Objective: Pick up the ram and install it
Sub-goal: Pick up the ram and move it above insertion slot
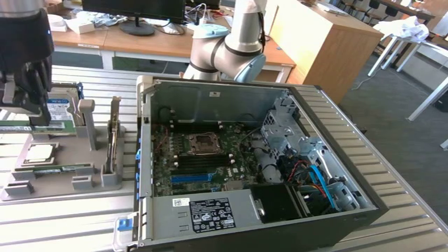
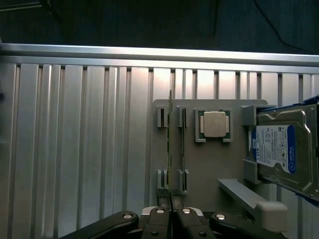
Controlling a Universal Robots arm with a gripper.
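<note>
Item: ram [image 1: 41, 126], one green stick, logged at the left edge of the exterior view, hanging above the grey tray [image 1: 63, 193].
Long axis: level, running left to right in that frame, roughly parallel to the black memory slots [image 1: 203, 160].
Holder: hand [image 1: 27, 116], fingers together and, as I read it, clamped on the stick.
Open case [image 1: 210, 100]: well to the right, on the bench [image 1: 70, 220].

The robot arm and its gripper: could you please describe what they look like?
The arm is made of silver-grey tubes with rounded joints and pale blue end caps. The gripper is black, with linked fingers fastened by silver screws.
</note>
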